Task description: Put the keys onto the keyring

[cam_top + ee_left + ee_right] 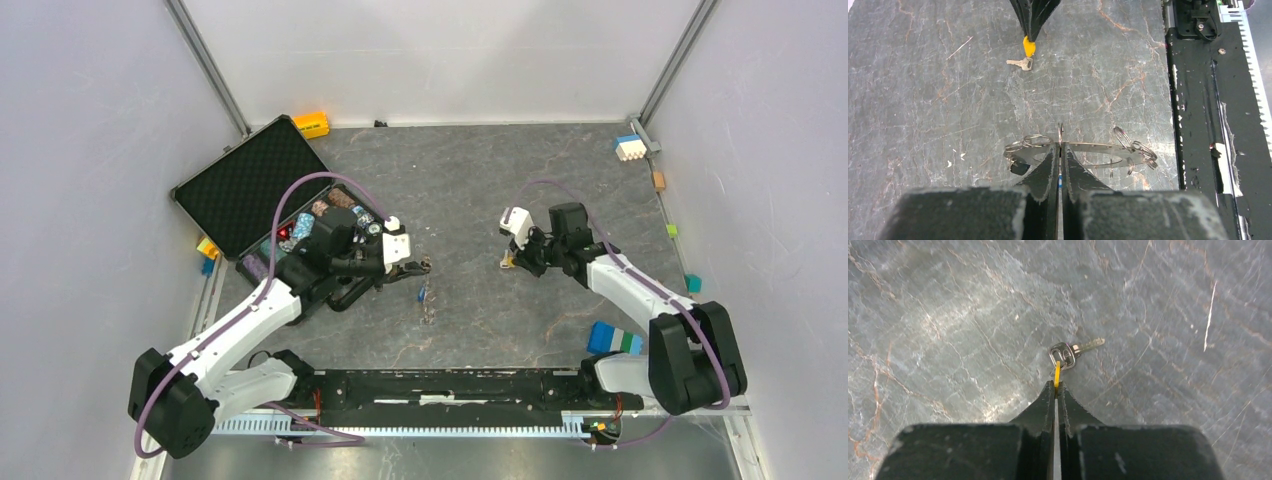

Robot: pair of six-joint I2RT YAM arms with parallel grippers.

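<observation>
Okay so the left gripper (1060, 146) has its jaws pressed together on one thin silver ring of the keyring (1088, 147). That ring is seen edge-on right at the tips, with the other rings and a curved silvery strip fanned out just past them. That lot hangs free above the table (923, 125). A blue key (424, 293) shows just below that gripper in the top view, apparently already in with the ring bundle. Across from it, the right gripper (1056, 386) is pinched tight on a thin yellow piece (1057, 371) whose tip meets the head of a small silver key (1068, 352). The key itself looks to be lying on the table, blade pointing off to the side. The two grippers are near each other but apart, so the step in hand looks like bringing that key over and threading it onto the held ring. To do it well, the right arm probably wants to lift first so the key clears the table. Then it should come in slow with the key's hole square to the ring's opening, not its flat side. The left one should be dead steady, since the ring is gripped by a sliver and any sideways shove could twist it or pop it out. The wrist views are the ones to trust for lining up; from the top everything's too tiny.
</observation>
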